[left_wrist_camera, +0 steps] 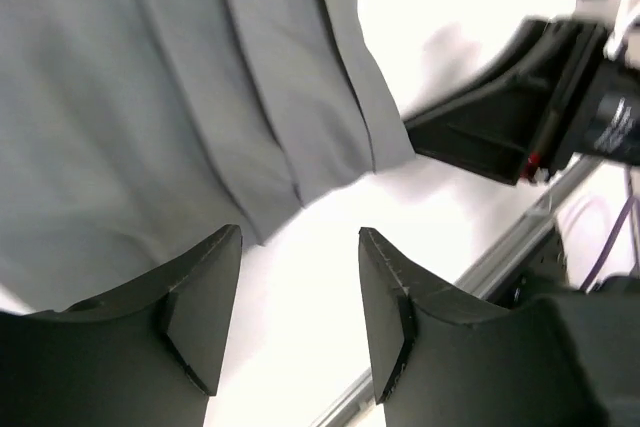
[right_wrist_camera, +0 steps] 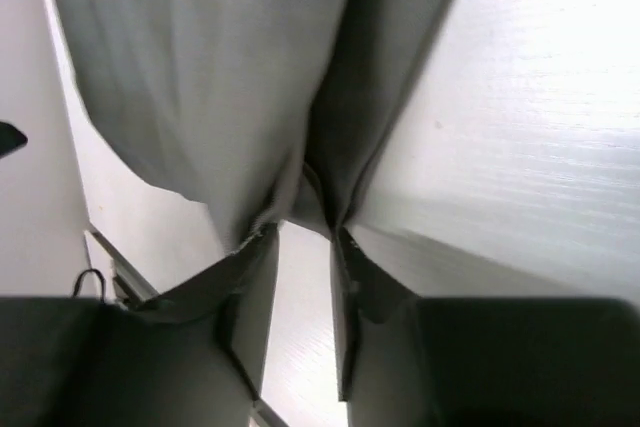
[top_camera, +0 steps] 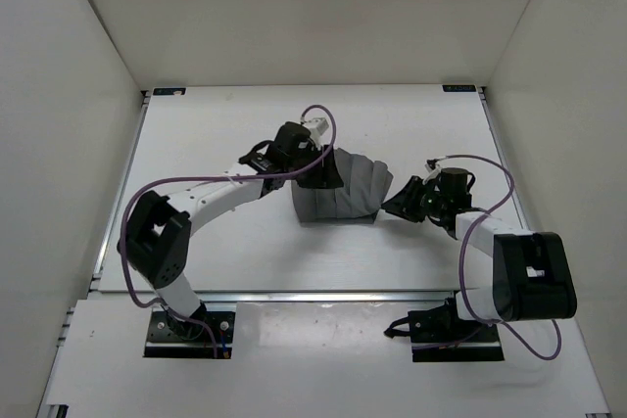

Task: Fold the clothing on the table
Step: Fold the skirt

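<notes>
Your left gripper (left_wrist_camera: pixel 300 247) stands released beside the pleated skirt (left_wrist_camera: pixel 180 77); whether your right gripper's (right_wrist_camera: pixel 305 235) narrowly parted jaws pinch its edge is unclear.

clothing (top_camera: pixel 343 193) on table (top_camera: pixel 216 124), left pincer (top_camera: pixel 318 177) over it, right pincer (top_camera: pixel 397 205) beside

Bare table (top_camera: pixel 392 124) lies beyond the clothing (top_camera: pixel 345 195) and nearer than it; the left hand (top_camera: pixel 318 179) and right hand (top_camera: pixel 392 205) block its sides.

Seen from overhead, the left hand (top_camera: pixel 315 178) covers the upper-left corner of the grey pleated skirt (top_camera: pixel 345 199). Both wrist views crop it along the top edge.
</notes>
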`<state>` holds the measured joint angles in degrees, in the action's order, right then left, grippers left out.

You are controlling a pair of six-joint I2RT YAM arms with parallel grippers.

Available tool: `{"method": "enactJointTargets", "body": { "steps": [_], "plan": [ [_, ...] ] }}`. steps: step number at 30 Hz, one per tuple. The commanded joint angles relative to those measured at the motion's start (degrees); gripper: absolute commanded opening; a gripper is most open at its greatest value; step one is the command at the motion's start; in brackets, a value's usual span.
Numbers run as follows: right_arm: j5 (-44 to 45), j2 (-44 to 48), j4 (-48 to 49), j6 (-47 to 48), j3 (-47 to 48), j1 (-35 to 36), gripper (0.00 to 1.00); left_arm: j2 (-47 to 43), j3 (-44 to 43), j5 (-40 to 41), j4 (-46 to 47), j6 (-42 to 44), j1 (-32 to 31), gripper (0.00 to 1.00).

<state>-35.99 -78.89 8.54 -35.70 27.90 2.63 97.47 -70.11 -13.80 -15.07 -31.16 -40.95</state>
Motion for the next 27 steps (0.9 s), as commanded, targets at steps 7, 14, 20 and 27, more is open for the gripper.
{"method": "enactJointTargets", "body": {
  "steps": [7,14,20,27],
  "plan": [
    [-2.33,3.04,6.75,0.72,1.71,1.93,0.01,4.82,11.2,0.01,4.69,0.48,2.72,0.6],
    [1.52,-2.23,0.99,1.07,3.74,4.13,0.0,7.47,11.13,0.36,4.96,1.54,3.86,0.58],
    [10.94,5.4,-8.53,4.41,4.62,1.5,0.0,-2.26,11.83,-4.91,6.63,-0.29,7.27,0.6],
    [9.53,12.27,-11.16,5.29,5.67,-0.26,0.02,-18.7,15.25,-6.93,4.53,-1.1,12.19,0.99]
  ]
}}
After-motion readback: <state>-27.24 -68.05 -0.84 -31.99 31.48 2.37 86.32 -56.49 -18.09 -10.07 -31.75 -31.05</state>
